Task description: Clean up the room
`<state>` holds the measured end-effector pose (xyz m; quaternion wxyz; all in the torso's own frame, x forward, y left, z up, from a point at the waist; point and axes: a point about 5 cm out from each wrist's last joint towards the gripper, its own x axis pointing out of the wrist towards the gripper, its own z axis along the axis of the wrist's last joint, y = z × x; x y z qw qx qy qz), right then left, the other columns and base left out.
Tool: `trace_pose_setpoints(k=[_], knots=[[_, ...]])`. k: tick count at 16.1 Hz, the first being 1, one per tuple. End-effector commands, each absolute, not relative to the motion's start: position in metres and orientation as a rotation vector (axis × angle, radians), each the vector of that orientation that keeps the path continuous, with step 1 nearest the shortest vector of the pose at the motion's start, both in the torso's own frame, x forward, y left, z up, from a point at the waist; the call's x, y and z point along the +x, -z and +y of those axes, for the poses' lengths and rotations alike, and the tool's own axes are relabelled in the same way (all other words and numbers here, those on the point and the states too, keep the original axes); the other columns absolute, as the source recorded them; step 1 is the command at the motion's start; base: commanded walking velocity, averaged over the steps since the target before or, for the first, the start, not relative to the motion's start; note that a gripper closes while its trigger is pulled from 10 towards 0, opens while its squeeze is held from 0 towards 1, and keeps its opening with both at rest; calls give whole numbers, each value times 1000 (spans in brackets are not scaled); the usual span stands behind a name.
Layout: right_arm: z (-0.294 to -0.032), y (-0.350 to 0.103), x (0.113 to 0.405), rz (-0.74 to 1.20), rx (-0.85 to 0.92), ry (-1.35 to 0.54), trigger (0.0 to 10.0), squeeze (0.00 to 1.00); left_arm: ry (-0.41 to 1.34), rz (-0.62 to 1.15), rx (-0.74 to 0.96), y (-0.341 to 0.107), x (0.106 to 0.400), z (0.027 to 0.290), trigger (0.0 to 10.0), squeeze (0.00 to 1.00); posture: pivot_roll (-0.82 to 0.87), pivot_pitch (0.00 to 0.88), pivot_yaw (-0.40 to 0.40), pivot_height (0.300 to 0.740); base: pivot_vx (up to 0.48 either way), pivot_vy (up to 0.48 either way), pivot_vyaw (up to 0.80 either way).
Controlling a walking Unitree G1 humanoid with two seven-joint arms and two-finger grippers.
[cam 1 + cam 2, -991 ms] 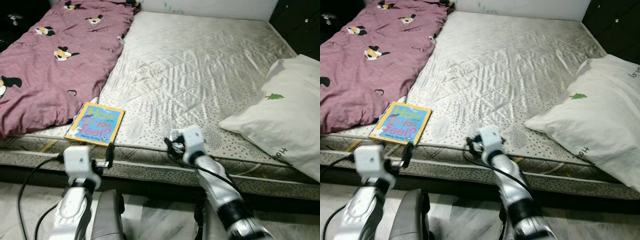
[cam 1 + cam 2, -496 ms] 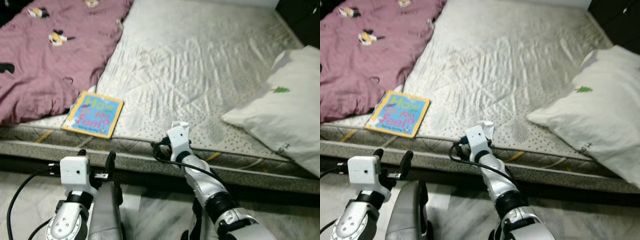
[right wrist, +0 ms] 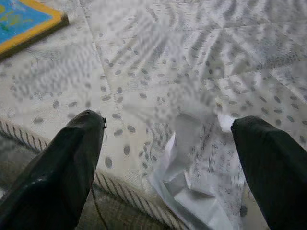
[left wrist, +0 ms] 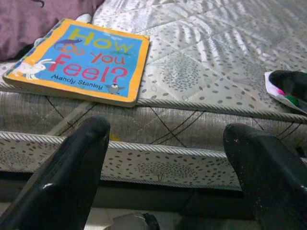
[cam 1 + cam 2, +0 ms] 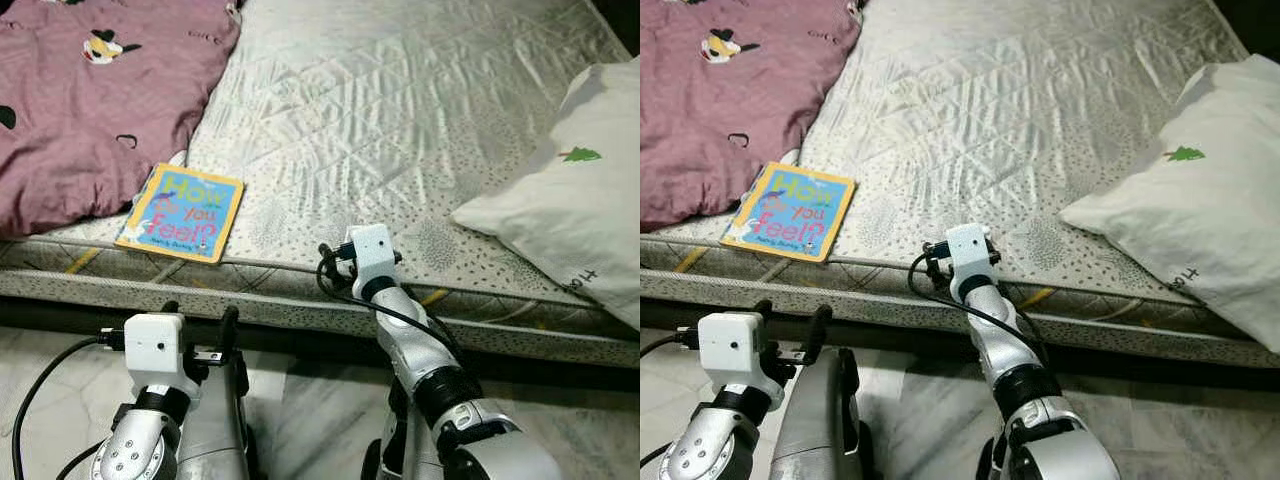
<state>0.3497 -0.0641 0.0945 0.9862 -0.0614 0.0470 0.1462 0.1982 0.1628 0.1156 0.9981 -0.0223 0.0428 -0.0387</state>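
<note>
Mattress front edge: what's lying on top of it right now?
On the mattress edge lie a children's book beside the maroon blanket and a crumpled white scrap between the open right gripper's fingers. The pillow hides whatever is under it.

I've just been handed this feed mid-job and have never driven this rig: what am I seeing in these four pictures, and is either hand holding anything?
The two wide pictures come from a stereo camera on a humanoid robot's head, looking down at a bare mattress. The two close pictures come from cameras on its wrists, each looking out between that hand's two black fingers.

On the mattress lie a maroon blanket, a children's book near the front edge, and a white pillow on the robot's right.

The left hand hangs open in front of the mattress edge, facing the book, and holds nothing. The right hand is open at the edge, with a crumpled white paper scrap lying between its fingers, not yet gripped.
</note>
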Motion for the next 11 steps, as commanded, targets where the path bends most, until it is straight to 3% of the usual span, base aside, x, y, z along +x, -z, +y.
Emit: trace_pose_setpoints(k=[1, 3, 5, 7, 11], knots=[[-61, -89, 348, 117, -124, -293, 10000, 0, 70, 93, -36, -117, 195, 163, 10000, 0, 209, 262, -51, 546, 0, 0, 0], [-53, -91, 348, 108, -116, -297, 10000, 0, 66, 100, -37, -117, 193, 163, 10000, 0, 214, 262, -50, 546, 0, 0, 0], [-46, -94, 349, 108, -79, -311, 10000, 0, 58, 101, -38, -117, 193, 164, 10000, 0, 217, 258, -50, 546, 0, 0, 622], [-45, -98, 349, 69, -64, -326, 10000, 0, 53, 99, -41, -118, 195, 165, 10000, 0, 213, 257, -53, 526, 0, 0, 0], [-48, -102, 353, 49, -86, -301, 10000, 0, 45, 102, -52, -117, 196, 163, 10000, 0, 209, 256, -60, 526, 0, 0, 0]])
